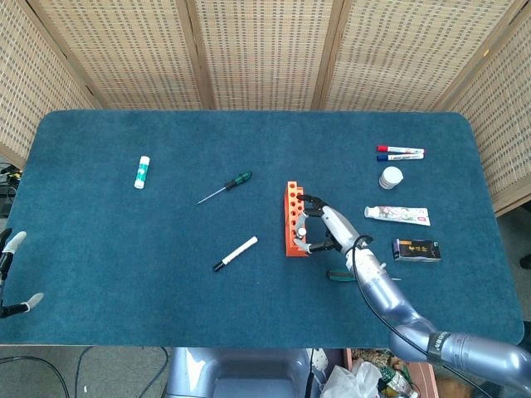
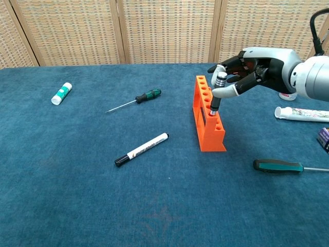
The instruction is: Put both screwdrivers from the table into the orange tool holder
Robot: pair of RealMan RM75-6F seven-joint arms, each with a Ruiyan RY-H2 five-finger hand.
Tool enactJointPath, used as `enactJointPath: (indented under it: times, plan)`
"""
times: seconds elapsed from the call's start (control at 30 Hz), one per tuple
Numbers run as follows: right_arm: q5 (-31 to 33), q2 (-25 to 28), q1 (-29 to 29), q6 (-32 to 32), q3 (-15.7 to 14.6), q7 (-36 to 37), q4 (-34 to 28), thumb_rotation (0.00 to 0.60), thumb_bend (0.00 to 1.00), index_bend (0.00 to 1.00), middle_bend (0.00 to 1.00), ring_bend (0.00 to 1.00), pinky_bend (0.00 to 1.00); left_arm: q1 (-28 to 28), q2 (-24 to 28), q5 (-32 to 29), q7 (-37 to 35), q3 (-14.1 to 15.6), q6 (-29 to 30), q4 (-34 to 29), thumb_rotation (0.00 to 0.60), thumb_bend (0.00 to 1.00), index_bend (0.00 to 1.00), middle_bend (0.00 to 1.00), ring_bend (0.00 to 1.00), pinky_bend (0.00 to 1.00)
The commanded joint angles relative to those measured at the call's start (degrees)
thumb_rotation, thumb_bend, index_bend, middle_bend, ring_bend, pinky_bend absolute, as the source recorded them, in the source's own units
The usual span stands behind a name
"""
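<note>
Right hand [image 2: 249, 72] pinching a small tool [image 2: 217, 92] into the orange holder [image 2: 208, 123]; 2 screwdrivers [image 2: 134, 100] [image 2: 280, 165] left, 10 and 4 o'clock.

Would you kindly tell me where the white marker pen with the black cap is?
In the head view, the white marker pen lies left of the orange tool holder, below the green-handled screwdriver.

Almost no text, brand or number is legible in either view. The white marker [image 2: 141, 149] left of the orange tool holder [image 2: 207, 114] carries a line of dark print along its barrel that reads "WHITE BOARD". The white tube [image 2: 301, 113] and the dark box [image 1: 416, 249] to the right of the holder bear printing that is unreadable.
</note>
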Motion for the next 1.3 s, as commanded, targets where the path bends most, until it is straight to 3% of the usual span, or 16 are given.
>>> enactJointPath:
  times: [0.03,0.87,0.97,1.07,1.13,1.3]
  plan:
    - [0.1,-0.2,0.1,0.0,0.0,-0.3,0.1,0.6,0.55,0.62,0.09,0.0,0.02,0.0,0.0,0.0,0.0,0.0,0.0,0.0,0.6,0.0,0.0,0.0,0.0,0.0]
    - [1.2,-1.4,0.4,-0.8,-0.2,-2.5,1.3,0.6,0.55,0.61,0.09,0.0,0.02,-0.1,0.1,-0.2,-0.3,0.0,-0.2,0.0,0.6,0.0,0.0,0.0,0.0,0.0]
    - [0.9,-1.3,0.4,-1.0,-0.2,-2.3,1.2,0.6,0.47,0.46,0.1,0.0,0.02,-0.1,0.1,-0.2,-0.3,0.0,-0.2,0.0,0.6,0.0,0.0,0.0,0.0,0.0]
    - [-0.2,-1.1,0.2,-1.6,-0.1,-1.3,1.1,0.6,0.27,0.25,0.09,0.0,0.02,-0.1,0.2,-0.2,-0.4,0.0,-0.1,0.0,0.6,0.0,0.0,0.0,0.0,0.0]
    - [-0.9,-1.0,0.1,-1.6,0.0,-0.7,1.2,0.6,0.2,0.2,0.09,0.0,0.02,-0.1,0.2,-0.2,-0.4,0.0,-0.2,0.1,0.6,0.0,0.0,0.0,0.0,0.0]
    - [-2.4,-0.7,-0.2,-1.4,0.4,0.5,0.9,0.6,0.17,0.18,0.08,0.0,0.02,-0.1,0.2,-0.2,-0.5,0.0,-0.2,0.1,0.6,0.0,0.0,0.0,0.0,0.0]
